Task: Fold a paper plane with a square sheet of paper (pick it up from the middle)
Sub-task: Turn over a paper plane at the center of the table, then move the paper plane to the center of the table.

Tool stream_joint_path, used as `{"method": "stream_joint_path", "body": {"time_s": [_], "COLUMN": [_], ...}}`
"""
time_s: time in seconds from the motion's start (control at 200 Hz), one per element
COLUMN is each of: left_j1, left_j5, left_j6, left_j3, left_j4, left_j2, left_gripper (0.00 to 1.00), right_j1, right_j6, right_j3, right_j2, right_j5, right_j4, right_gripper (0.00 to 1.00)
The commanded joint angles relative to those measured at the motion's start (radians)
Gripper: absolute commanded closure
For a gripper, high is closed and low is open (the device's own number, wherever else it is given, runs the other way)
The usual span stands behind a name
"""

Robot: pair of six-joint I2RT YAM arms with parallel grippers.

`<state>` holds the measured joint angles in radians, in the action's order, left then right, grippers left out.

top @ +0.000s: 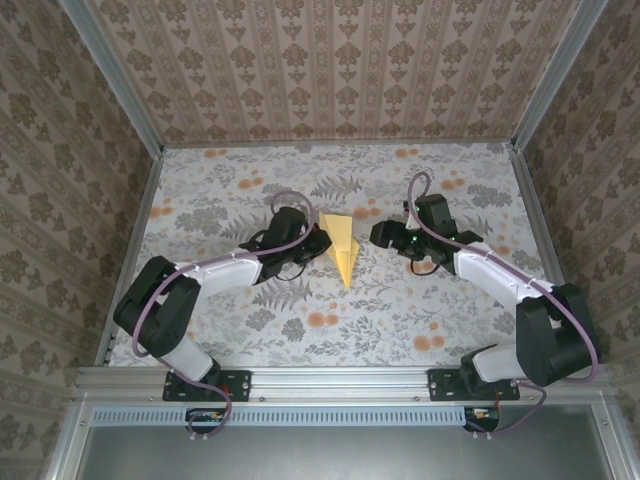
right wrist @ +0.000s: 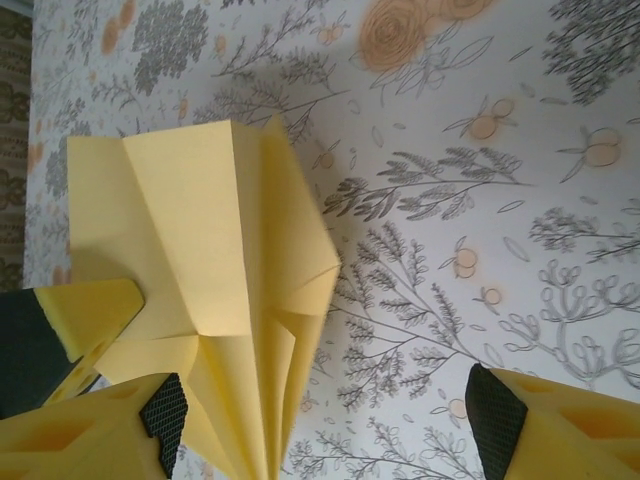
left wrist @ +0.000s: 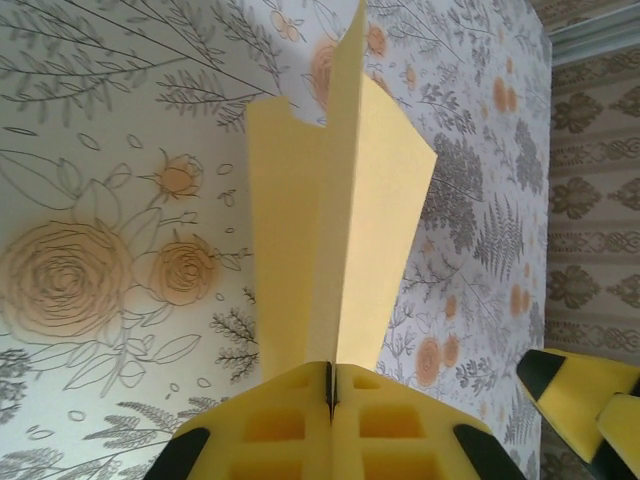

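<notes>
The square sheet of paper is folded into a yellow paper plane and stands over the floral table at the centre, its point toward the near edge. My left gripper is shut on the plane's upright centre fold. In the left wrist view the wings spread away from the shut gripper. My right gripper is open just right of the plane. In the right wrist view the plane lies beside that gripper's left pad, and the gripper holds nothing.
The grey floral tablecloth covers the table, with patterned walls on three sides. A metal rail runs along the near edge. The right gripper's fingers show low right in the left wrist view.
</notes>
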<state>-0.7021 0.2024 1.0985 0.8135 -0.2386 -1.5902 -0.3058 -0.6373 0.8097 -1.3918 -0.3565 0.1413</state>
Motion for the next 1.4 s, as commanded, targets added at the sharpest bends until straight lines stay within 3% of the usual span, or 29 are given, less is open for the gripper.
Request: {"method": "stream_joint_path", "body": {"time_s": [0.0, 0.16, 0.42, 0.6, 1.395], "left_j1": [0.02, 0.037, 0.049, 0.054, 0.052], "left_j5": [0.033, 0.028, 0.009, 0.011, 0.008], "left_j6": [-0.006, -0.006, -0.012, -0.014, -0.013], "left_j3": [-0.047, -0.107, -0.161, -0.182, -0.188], "left_j4": [-0.055, -0.053, -0.018, -0.02, -0.035], "left_j2": [-0.033, -0.031, 0.0, 0.006, 0.0], "left_gripper": [1.0, 1.0, 1.0, 1.0, 1.0], "right_j1": [-0.012, -0.085, -0.25, -0.312, -0.366], "right_j6": [0.022, 0.079, 0.099, 0.12, 0.142], "right_j3": [0.01, 0.046, 0.13, 0.192, 0.297], "right_j2": [-0.062, -0.112, -0.216, -0.27, -0.421], "right_j5": [-0.08, -0.085, 0.008, 0.04, 0.068], "right_j4": [-0.016, 0.017, 0.07, 0.11, 0.19], "right_gripper": [0.24, 0.26, 0.41, 0.46, 0.62]}}
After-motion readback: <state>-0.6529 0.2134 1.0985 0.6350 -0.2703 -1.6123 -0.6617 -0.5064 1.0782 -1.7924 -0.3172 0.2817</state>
